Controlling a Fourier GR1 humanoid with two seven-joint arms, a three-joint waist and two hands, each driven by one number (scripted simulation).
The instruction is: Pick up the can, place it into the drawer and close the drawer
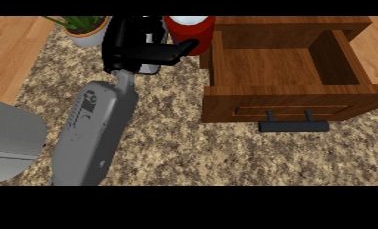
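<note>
1. The can (199, 35), red with a pale top, stands upright at the upper centre of the frame on the speckled stone counter (207, 153).
2. It is outside the drawer (280, 107), just beside the left wall of the wooden unit.
3. The drawer is pulled open toward the lower edge of the frame. Its wooden floor shows at the upper right, and its dark bar handle (293, 124) sticks out from the front panel.
4. The left hand (136, 43) sits at the upper centre-left, right next to the can. Its grey forearm runs down to the lower left of the frame.
5. The hand is spread, not closed round anything. The thumb (177, 50) reaches out to the right, with its tip over the can's lower left side. It seems to touch the can, though the angle leaves that unsure.
6. A potted plant (85, 29) in a pale pot stands in the upper left, just beside the hand.
7. A rounded grey shape (18, 140) lies at the left edge; what it is cannot be told.
</note>
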